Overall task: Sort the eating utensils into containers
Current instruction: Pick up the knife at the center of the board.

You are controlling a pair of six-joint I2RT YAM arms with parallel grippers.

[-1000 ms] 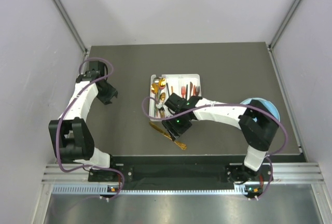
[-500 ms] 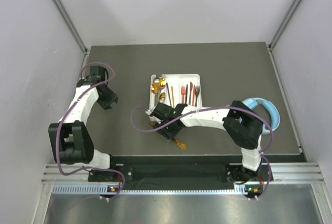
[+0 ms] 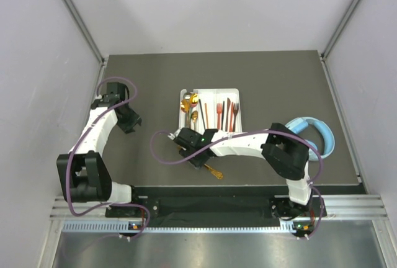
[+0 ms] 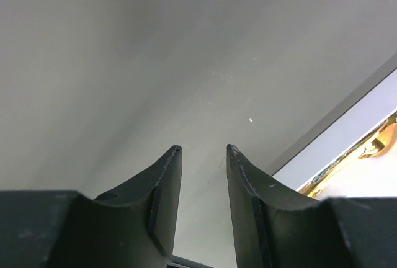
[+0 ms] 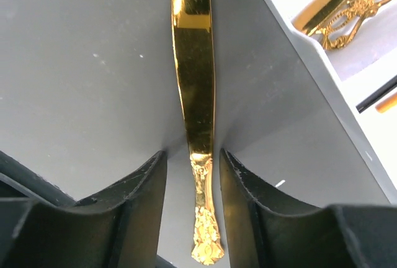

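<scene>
A gold utensil (image 5: 195, 94) with an ornate handle lies flat on the grey table; its handle end also shows in the top view (image 3: 214, 171). My right gripper (image 5: 192, 156) is low over it, open, one finger on each side of the handle without closing on it; in the top view it (image 3: 193, 151) sits just in front of the tray's left corner. The white divided tray (image 3: 234, 92) holds gold, red, orange and dark utensils. My left gripper (image 4: 202, 149) is open and empty over bare table, left of the tray (image 4: 347, 134).
Light-blue headphones (image 3: 316, 131) lie at the right of the table behind the right arm's elbow. Grey walls close in the table on the left, the back and the right. The table's near edge runs just in front of the gold utensil.
My right gripper has moved left along the gold utensil and dropped lower around its handle. The left gripper has shifted slightly.
</scene>
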